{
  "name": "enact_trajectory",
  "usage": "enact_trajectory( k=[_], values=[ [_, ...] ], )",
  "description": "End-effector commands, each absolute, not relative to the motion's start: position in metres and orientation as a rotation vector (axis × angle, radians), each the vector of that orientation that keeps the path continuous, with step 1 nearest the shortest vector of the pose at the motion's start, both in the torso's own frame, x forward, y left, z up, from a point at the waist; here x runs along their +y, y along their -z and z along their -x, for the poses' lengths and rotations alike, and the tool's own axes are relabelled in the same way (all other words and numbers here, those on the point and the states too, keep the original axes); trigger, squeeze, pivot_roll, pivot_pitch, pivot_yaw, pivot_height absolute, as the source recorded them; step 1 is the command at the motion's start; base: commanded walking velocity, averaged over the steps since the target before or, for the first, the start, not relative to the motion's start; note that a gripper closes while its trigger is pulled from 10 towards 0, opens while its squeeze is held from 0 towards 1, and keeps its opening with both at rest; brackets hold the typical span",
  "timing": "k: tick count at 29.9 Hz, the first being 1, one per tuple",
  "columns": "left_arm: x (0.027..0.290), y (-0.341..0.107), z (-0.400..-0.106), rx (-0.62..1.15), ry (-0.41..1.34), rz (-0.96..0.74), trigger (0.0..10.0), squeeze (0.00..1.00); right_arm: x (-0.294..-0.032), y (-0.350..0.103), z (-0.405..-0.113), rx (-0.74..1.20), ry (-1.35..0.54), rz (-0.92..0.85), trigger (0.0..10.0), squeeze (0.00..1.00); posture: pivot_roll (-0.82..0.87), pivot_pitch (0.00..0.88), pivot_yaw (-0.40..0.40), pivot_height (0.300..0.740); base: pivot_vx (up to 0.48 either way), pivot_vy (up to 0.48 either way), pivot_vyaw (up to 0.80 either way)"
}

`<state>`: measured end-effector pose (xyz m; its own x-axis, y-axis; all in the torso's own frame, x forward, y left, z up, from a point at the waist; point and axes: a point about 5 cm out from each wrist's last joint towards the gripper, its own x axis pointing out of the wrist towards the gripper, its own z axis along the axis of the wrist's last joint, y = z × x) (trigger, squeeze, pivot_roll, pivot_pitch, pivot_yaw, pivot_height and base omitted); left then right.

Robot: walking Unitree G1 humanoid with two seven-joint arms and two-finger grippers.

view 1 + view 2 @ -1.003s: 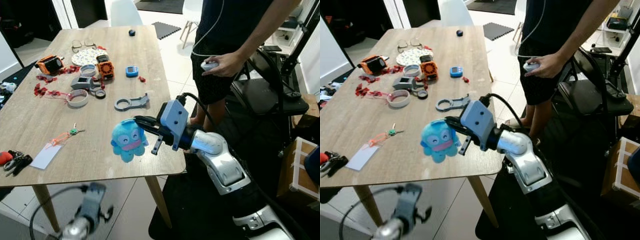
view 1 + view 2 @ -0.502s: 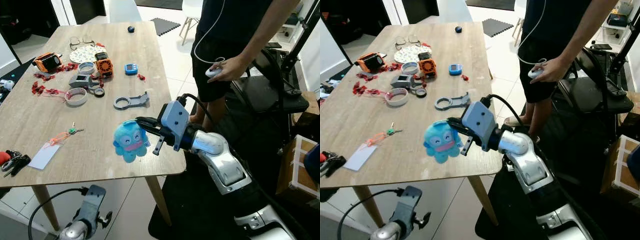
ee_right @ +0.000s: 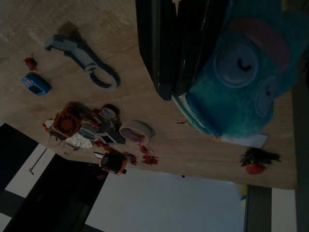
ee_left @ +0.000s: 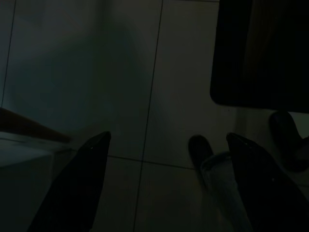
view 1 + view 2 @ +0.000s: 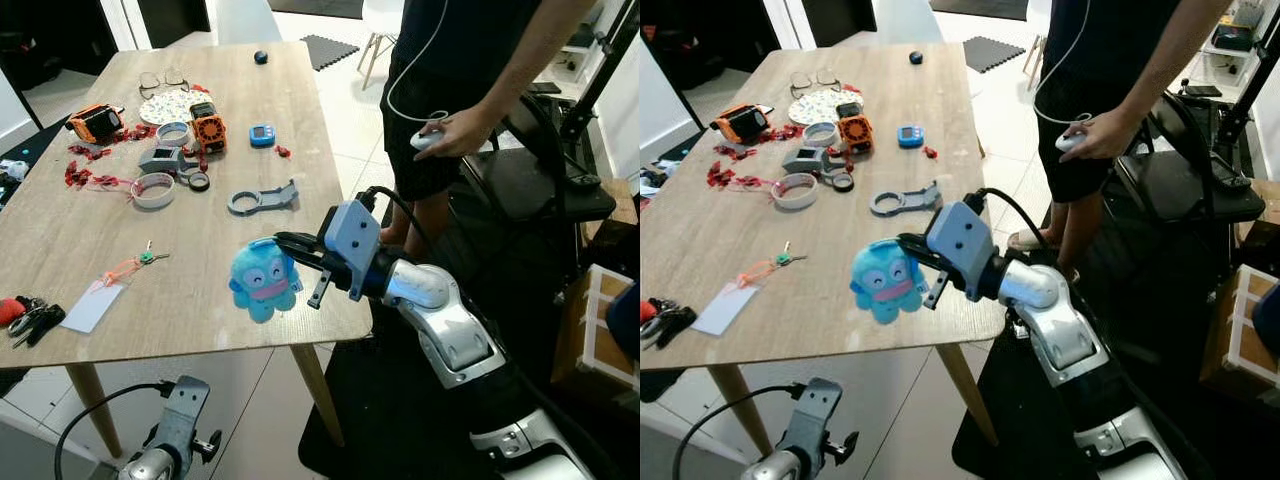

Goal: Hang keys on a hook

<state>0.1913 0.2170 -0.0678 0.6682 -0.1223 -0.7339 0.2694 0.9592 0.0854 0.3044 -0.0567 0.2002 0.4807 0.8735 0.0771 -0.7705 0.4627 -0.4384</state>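
Note:
A small bunch of keys (image 5: 147,258) on an orange strap lies on the wooden table (image 5: 60,240), beside a white card (image 5: 92,305). My right gripper (image 5: 285,243) reaches over the table's near right corner. It is shut on the top of a blue plush octopus (image 5: 262,280); in the right wrist view its fingers (image 3: 157,48) sit close together against the plush (image 3: 241,67). The keys lie well to the left of this gripper. My left gripper (image 4: 169,139) hangs open below the table's front edge, over the tiled floor.
Farther back on the table lie a grey bracket (image 5: 262,199), tape rolls (image 5: 153,190), orange gadgets (image 5: 208,130), glasses (image 5: 160,80) and red bits. Black items (image 5: 30,318) lie near the front left edge. A person holding a controller (image 5: 428,140) stands to the right, beside a black chair (image 5: 540,190).
The view has shifted a little. My right gripper and the plush have edged slightly right over the table. The person's hand with the controller has moved.

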Motion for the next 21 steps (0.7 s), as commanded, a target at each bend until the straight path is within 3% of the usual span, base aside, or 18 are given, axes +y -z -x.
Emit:
enact_trajectory(
  k=[1, 21],
  values=[
    [0.2203, 0.0705, -0.1855, 0.836, 0.214, -0.194, 10.0, 0.0, -0.0556, -0.2009, -0.3038, -0.319, -1.034, 0.372, 10.0, 0.0, -0.08, 0.045, 0.044, 0.74, -0.24, 0.0, 0.0],
    [0.2212, 0.0678, -0.1899, 0.822, 0.226, -0.204, 10.0, 0.0, -0.0558, -0.1995, -0.3041, -0.315, -1.029, 0.37, 10.0, 0.0, -0.08, 0.048, 0.049, 0.74, -0.215, 0.0, 0.0]
  ],
)
